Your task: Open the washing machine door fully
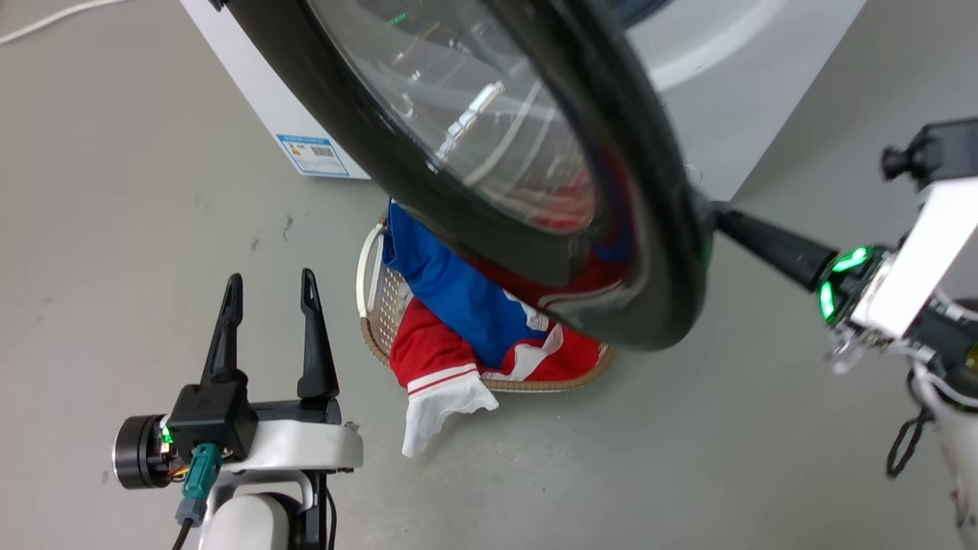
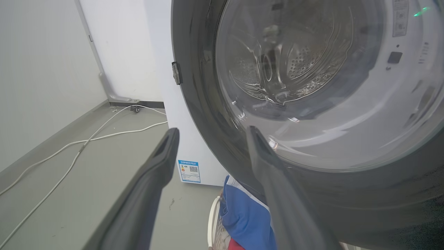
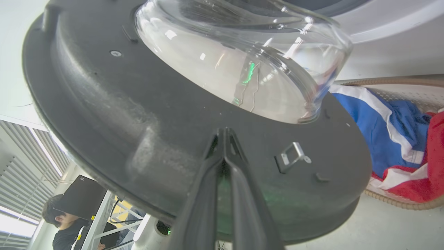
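My left gripper [image 1: 270,276] hangs at the lower left of the head view, its 2 dark fingers spread wide and holding nothing. Through its wrist camera, the left gripper [image 2: 211,132] points at the outer face of the washing machine door [image 2: 197,114], clear of it.

My right gripper [image 1: 718,216] reaches in from the right with both fingers pressed together, gripping nothing. In the right wrist view, the right gripper [image 3: 225,130] has its joined tips against the black inner face of the washing machine door [image 3: 121,114], just beside a small silver latch loop [image 3: 293,158].

The washing machine door [image 1: 657,191] stands swung out from the washing machine [image 1: 733,122]. I see it as a slanted oval running from upper left to lower right of the head view. Its clear glass bowl bulges toward the right gripper's side, and its outer face is turned toward the left gripper.

Below the door, a white laundry basket [image 1: 370,267] sits on the grey floor with blue, red and white clothes [image 1: 458,305] spilling over its rim.

Behind it, the white cabinet carries a blue sticker [image 1: 313,155] low on its side. Farther off, a white cable [image 2: 86,139] trails across the floor.
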### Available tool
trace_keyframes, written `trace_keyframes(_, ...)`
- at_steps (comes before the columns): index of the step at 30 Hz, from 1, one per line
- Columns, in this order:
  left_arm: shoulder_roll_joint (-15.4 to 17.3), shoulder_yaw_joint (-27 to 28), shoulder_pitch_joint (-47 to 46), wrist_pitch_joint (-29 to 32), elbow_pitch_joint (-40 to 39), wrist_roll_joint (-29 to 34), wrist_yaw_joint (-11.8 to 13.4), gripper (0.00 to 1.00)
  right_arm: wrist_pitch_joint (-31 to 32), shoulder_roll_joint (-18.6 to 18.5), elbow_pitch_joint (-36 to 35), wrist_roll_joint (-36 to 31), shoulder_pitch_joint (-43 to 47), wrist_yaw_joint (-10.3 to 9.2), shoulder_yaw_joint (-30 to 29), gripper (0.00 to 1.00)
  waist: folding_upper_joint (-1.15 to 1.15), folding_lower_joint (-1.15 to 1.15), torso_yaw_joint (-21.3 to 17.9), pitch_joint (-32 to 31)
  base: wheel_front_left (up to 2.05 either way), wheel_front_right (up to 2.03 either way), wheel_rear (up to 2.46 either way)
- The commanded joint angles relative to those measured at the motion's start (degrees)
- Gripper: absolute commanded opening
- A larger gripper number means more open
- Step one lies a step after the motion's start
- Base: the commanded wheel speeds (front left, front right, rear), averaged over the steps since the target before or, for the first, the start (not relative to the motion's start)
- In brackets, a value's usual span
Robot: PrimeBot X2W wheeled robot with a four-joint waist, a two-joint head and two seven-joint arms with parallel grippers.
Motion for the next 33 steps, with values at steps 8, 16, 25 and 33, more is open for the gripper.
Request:
trace_keyframes(8,0.0,0.8,2.8,-0.2,0.4,1.0,-0.5,1.00,-1.3,4.8,-6.8,0.9,10.4,0.18,4.8,0.00,0.00,0.00,0.0,-4.1,0.00,0.00,0.00)
trace_keyframes(16,0.0,0.6,3.8,-0.2,0.8,1.3,-0.8,1.00,-1.3,8.1,-9.6,0.8,14.6,0.18,10.0,0.00,0.00,0.00,0.6,-6.1,0.00,0.00,0.00)
trace_keyframes(25,0.0,0.9,4.7,-0.2,0.7,1.4,-0.8,1.00,-1.8,11.4,-9.5,1.0,17.4,0.18,14.2,0.00,0.00,0.00,1.1,-7.0,0.00,0.00,0.00)
trace_keyframes(33,0.0,1.5,6.0,-0.2,1.0,1.5,-0.6,1.00,-3.4,12.6,-8.6,0.3,18.8,0.18,15.7,0.00,0.00,0.00,0.3,-8.8,0.00,0.00,0.00)
